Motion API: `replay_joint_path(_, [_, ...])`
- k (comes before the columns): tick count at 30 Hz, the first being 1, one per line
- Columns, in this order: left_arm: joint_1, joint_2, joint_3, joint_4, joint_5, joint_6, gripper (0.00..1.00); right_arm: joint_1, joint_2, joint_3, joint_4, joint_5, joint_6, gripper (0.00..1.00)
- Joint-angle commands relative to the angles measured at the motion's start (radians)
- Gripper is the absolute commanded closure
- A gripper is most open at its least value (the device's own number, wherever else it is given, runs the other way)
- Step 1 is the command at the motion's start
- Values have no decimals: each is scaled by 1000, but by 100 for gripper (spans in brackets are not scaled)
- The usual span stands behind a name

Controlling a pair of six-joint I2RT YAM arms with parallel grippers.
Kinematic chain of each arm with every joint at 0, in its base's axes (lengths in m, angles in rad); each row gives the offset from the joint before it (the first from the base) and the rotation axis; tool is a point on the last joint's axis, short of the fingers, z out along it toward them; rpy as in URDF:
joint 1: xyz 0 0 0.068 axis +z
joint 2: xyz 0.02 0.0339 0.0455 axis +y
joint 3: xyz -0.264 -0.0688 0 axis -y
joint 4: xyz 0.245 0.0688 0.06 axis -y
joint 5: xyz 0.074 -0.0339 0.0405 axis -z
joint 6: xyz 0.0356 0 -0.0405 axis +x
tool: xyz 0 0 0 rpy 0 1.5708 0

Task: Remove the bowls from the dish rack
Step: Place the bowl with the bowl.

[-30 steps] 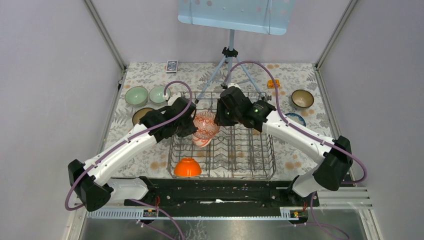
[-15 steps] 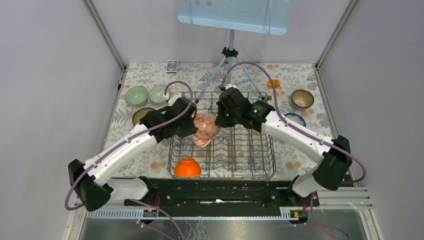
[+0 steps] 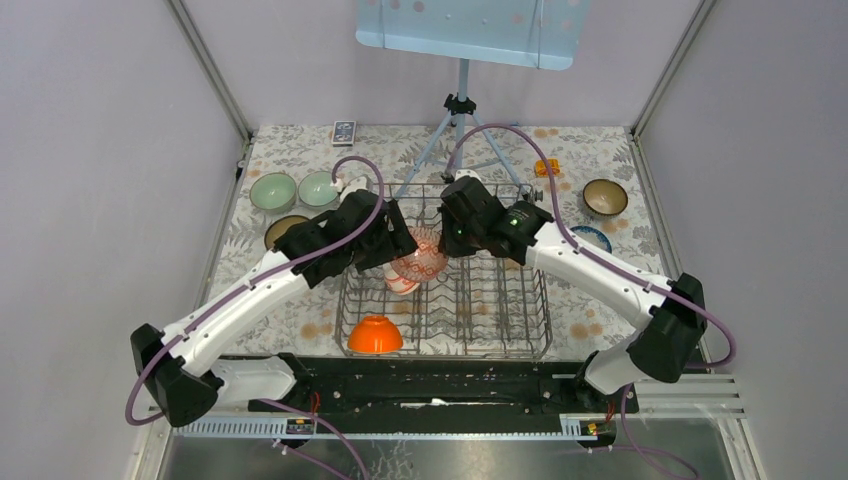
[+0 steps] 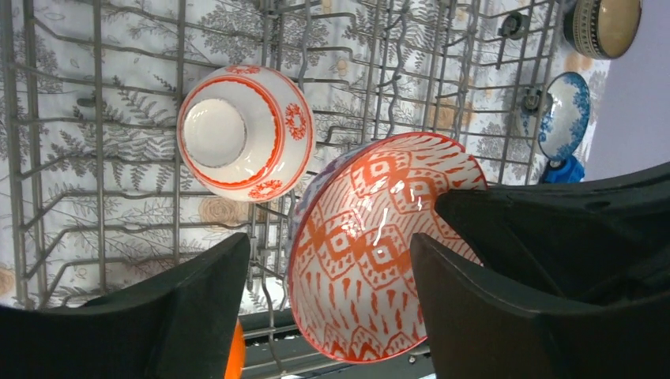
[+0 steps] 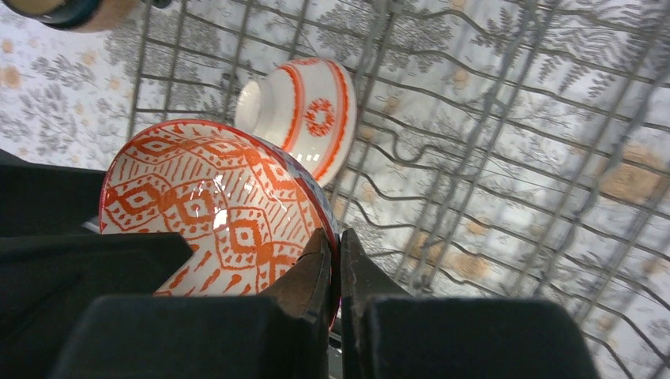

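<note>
Red-patterned bowl (image 5: 209, 209) hangs tilted above the left half of the dish rack (image 3: 492, 300), clear of the tines.

Right gripper (image 5: 333, 246) pinches its rim, one finger inside and one outside, pressed tight on the wall. I judge a rim pinch suits a bowl this wide.

Left gripper (image 4: 330, 253) stands spread around the same bowl. One finger is clearly apart from it; the other I cannot tell. I take it the right arm alone bears the weight.

Below, a second red-and-white bowl (image 4: 245, 130) sits upside down among the tines. Orange bowl (image 3: 375, 335) is at the rack's near-left corner.

Green bowls (image 3: 272, 191) stand on the table to the left, brown bowl (image 3: 605, 197) and blue bowl (image 3: 592, 238) to the right. These are likely the set-down areas.
</note>
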Motion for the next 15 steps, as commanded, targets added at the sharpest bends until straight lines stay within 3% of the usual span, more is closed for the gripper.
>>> replay_joint_path(1, [-3,-49,1,62,12,32,12,3,-89,94,-77,93,-64,100])
replay_joint_path(3, [-4,-70,2,57,-1,43,2,-1,-115,112,-136,160,-102,100])
replay_joint_path(9, [0,-173,-33,108,-17,115,1,-139,-246,71,-261,243,-170,100])
replay_joint_path(15, [2,-240,-81,145,-61,162,1,-515,-366,-25,-236,161,-170,100])
